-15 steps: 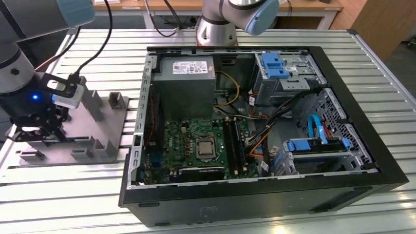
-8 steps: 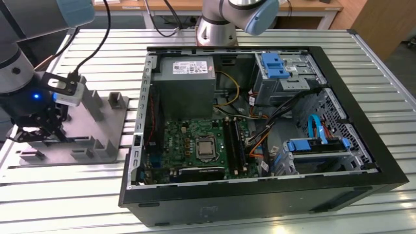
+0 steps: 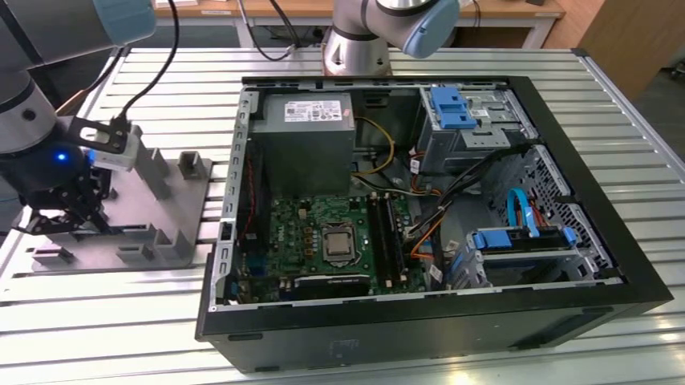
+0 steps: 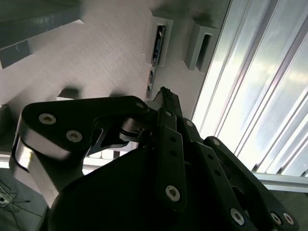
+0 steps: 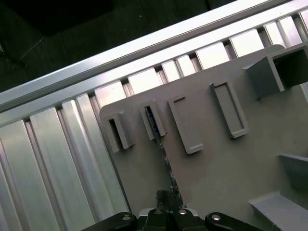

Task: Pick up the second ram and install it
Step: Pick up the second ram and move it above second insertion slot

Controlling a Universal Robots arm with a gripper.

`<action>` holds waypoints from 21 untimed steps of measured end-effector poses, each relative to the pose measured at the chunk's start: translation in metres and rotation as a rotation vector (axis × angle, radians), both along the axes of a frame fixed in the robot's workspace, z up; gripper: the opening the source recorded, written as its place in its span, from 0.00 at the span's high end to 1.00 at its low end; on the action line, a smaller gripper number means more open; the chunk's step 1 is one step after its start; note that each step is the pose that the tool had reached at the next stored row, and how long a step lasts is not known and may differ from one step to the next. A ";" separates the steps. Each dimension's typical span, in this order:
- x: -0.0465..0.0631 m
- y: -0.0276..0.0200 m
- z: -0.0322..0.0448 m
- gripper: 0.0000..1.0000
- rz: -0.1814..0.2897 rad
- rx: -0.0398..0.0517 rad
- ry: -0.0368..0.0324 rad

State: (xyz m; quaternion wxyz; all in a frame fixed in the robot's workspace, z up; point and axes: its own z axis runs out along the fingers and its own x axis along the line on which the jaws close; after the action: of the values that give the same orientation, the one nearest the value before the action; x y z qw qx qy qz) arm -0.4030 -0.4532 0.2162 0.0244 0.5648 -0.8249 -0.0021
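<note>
In the exterior view, the fixture plate [image 3: 172,204] lies on the table [image 3: 107,321] at nine o'clock of the computer case [image 3: 428,337]; the second ram [image 5: 163,156] stands in it.

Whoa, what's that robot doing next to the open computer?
The robot arm's gripper is over the grey holder tray, beside the open computer case. In the first wrist view it looks to be pinching the second ram, a thin stick seen edge-on, with its far end at one of the tray's little slots. The stick is not in the computer yet.
</note>
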 end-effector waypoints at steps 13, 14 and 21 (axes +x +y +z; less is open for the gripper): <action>0.000 0.0000 0.0000 0.90 0.102 0.0000 0.0000; 0.000 0.0000 0.0000 0.90 0.110 0.0000 0.0000; 0.000 0.0000 0.0000 0.90 0.163 -0.0001 0.0000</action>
State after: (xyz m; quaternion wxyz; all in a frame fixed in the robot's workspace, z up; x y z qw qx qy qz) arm -0.4030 -0.4531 0.2162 0.0245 0.6302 -0.7760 -0.0001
